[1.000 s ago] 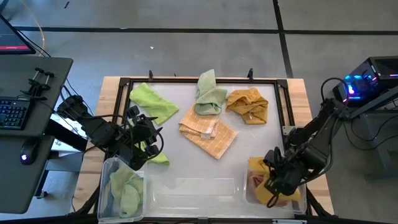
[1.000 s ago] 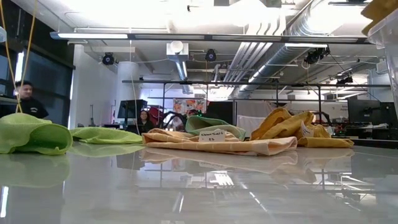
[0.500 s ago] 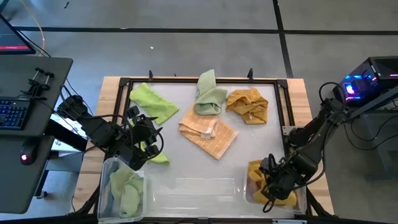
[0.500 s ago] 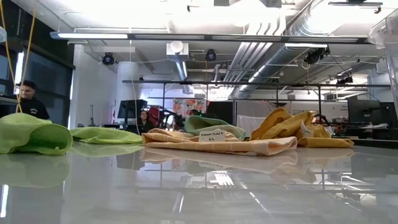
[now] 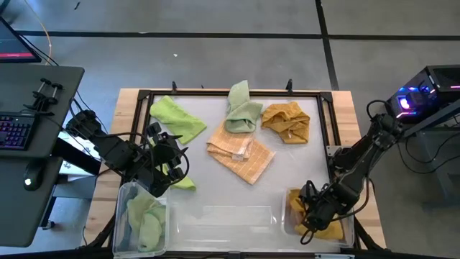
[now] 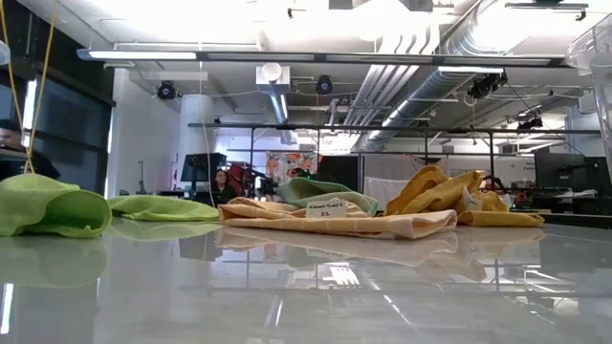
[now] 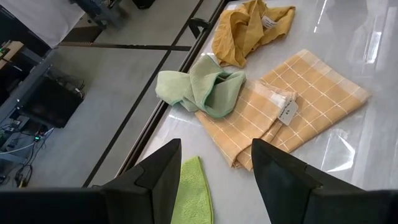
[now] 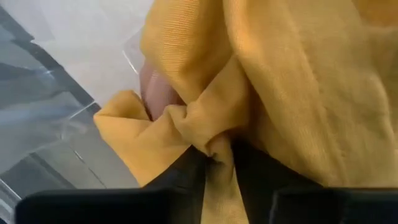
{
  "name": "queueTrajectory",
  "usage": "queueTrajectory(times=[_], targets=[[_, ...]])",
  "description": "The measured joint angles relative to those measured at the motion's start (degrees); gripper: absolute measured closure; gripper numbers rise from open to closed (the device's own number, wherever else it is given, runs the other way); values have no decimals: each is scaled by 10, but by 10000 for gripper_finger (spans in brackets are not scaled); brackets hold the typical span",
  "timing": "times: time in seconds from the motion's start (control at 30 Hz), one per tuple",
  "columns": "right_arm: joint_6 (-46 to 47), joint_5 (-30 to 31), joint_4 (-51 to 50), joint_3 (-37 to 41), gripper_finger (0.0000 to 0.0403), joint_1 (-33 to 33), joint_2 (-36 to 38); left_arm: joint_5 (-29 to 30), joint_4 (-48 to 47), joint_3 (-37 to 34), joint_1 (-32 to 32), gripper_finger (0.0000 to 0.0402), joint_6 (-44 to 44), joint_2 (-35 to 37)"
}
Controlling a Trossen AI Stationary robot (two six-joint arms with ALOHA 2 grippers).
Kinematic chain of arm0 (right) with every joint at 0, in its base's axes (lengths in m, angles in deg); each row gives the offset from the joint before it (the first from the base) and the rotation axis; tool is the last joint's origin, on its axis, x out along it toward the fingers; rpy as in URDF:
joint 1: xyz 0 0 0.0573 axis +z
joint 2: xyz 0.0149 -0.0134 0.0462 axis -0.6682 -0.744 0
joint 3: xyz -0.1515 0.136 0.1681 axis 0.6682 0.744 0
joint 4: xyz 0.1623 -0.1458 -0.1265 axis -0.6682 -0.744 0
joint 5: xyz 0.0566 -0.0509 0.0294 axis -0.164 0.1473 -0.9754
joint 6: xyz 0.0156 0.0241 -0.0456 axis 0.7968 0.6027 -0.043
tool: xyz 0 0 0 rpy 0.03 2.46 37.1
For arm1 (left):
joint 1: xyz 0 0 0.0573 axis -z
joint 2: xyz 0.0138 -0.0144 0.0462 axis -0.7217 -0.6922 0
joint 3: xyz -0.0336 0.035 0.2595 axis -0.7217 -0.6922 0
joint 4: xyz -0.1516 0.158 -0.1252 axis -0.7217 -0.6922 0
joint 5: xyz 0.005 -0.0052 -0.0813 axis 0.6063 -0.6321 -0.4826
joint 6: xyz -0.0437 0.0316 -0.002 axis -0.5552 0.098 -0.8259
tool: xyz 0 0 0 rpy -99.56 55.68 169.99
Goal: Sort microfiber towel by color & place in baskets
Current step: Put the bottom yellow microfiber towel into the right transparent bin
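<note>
My right gripper (image 5: 309,214) reaches down into the right-hand see-through basket (image 5: 350,232) at the table's near right corner, opening around a mustard-yellow towel (image 5: 296,200) that fills the right wrist view (image 8: 292,74). My left gripper (image 5: 171,164) waits open over the table's near left, above a small lime towel (image 5: 185,183). The left basket (image 5: 122,216) holds green towels; the middle basket (image 5: 226,219) shows nothing inside. Lying on the table are a lime towel (image 5: 176,116), a sage-green towel (image 5: 243,111), a checked pale-orange towel (image 5: 241,152) and a mustard towel (image 5: 287,121). My right gripper has a bunched fold (image 8: 214,146) of the mustard-yellow towel between its two fingers, coming from above and pointing down into the basket. Several gathered layers sit there. The rest of the towel lies slack inside the basket, beside something pink (image 8: 152,93).
The black frame (image 5: 327,108) edges the white work surface. A desk with keyboard (image 5: 14,133) stands off the table's left, electronics (image 5: 424,90) off its right. The near middle of the surface, in front of the checked towel, is bare. The low view shows the right basket's wall (image 6: 601,67).
My right gripper has gone down and slightly toward the near edge, into the right basket, and is opening. The yellow towel has sunk with it and no longer shows at the low view's top right corner.
</note>
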Motion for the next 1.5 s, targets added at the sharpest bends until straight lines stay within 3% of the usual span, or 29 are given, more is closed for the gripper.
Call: queueTrajectory(times=[0.3, 0.5, 0.67, 0.93, 1.3, 1.4, 1.5], targets=[[2, -48, 65, 32, 269, 0, 0, 0, 0, 0, 0, 218, 0, 0], [4, -98, 64, 6, 264, -4, 1, 0, 0, 0, 0, 218, 0, 0], [17, -99, 56, -32, 263, -4, 2, 0, 0, 0, 0, 218, 0, 0], [93, -83, -3, -57, 255, -4, 2, 0, 0, 0, 0, 218, 0, 0], [133, -68, 8, -58, 178, -4, 27, 0, 0, 0, 0, 218, 0, 0], [130, -38, 21, -58, 175, -4, 40, 0, 0, 0, 0, 218, 0, 0], [119, 28, 16, -58, 177, -4, 44, 0, 0, 0, 0, 218, 0, 0]])
